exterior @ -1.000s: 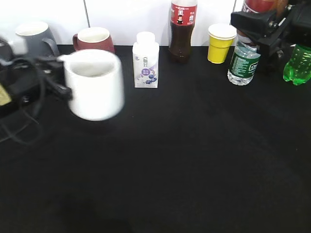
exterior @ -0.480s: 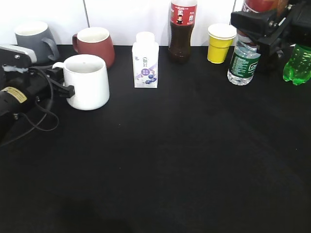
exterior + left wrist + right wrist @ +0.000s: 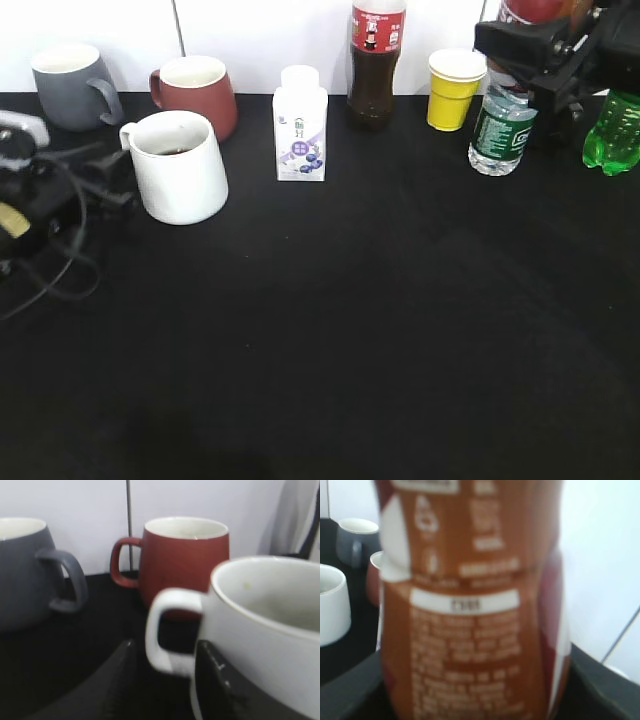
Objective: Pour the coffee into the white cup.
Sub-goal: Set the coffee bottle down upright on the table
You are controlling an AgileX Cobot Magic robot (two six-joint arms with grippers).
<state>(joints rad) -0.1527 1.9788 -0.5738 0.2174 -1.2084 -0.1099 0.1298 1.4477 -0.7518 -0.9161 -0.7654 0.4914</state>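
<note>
A black table (image 3: 400, 330) holds a row of drinks along the wall. At its left, the white cup (image 3: 182, 166) stands upright beside a red mug (image 3: 196, 88). The left gripper (image 3: 165, 680) has let go of the cup's handle and is backing away. At far right, the right gripper (image 3: 545, 50) is closed on the coffee (image 3: 470, 605), held above the table. The cup seems placed; the pour is done, and the bottle is next to be set down.
</note>
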